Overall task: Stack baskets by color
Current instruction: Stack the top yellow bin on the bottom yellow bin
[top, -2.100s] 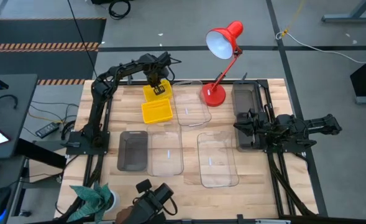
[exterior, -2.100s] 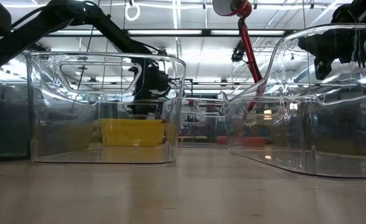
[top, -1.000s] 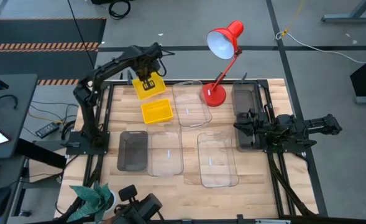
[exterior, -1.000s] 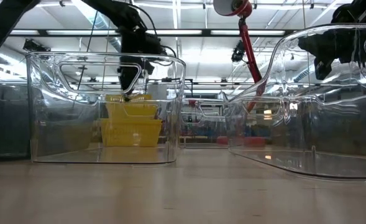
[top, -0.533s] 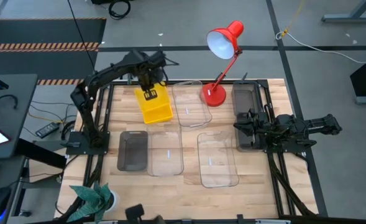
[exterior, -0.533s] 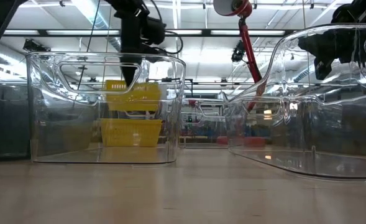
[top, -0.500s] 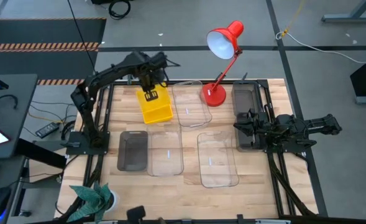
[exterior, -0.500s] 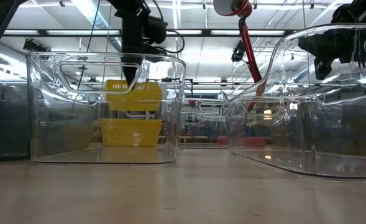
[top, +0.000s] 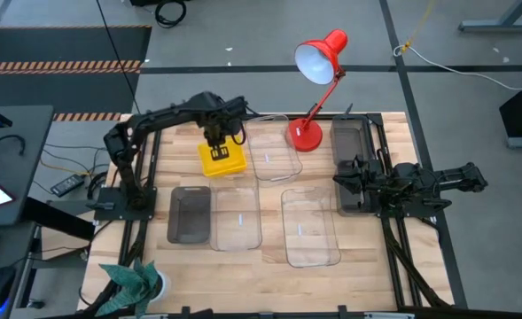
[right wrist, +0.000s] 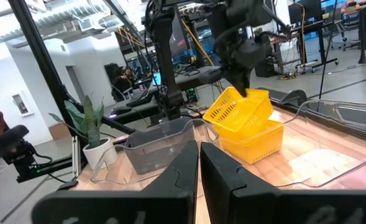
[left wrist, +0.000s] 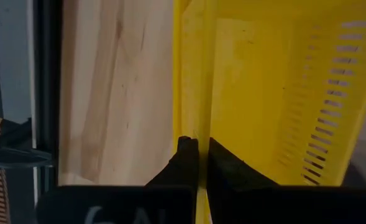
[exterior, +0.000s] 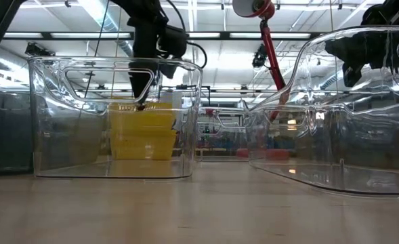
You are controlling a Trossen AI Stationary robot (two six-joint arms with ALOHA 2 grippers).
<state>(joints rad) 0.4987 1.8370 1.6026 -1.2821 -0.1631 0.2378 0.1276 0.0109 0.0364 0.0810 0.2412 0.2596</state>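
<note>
My left gripper (top: 218, 144) points down over the far-left part of the table, shut on a small yellow basket (right wrist: 240, 106). That basket hangs tilted right over a second yellow basket (right wrist: 257, 142), which stands on the table (top: 176, 142). In the low view, seen through a clear basket, the held yellow basket (exterior: 143, 113) is just above the lower yellow basket (exterior: 143, 144). Whether they touch I cannot tell. My right gripper (right wrist: 199, 163) waits shut at the table's right side, pointing level toward the left. My left gripper pinches one side wall of the yellow basket at its rim (left wrist: 196, 121), one finger (left wrist: 186, 155) outside the wall and one inside. The fingers come from above, pointing down. The basket hangs tilted below them, over the other yellow basket.
Clear baskets lie at the middle (top: 274, 149), near middle (top: 237, 218) and near right (top: 310, 228). Dark grey baskets (top: 347, 142) sit at the near left (top: 190, 213) and under my right arm. A red desk lamp (top: 312, 84) stands at the far middle.
My left gripper has carried the yellow basket from the table's far-left corner toward the near edge and up, rolling somewhat. The basket, first off to one side of the other yellow basket, now hangs right over it.
</note>
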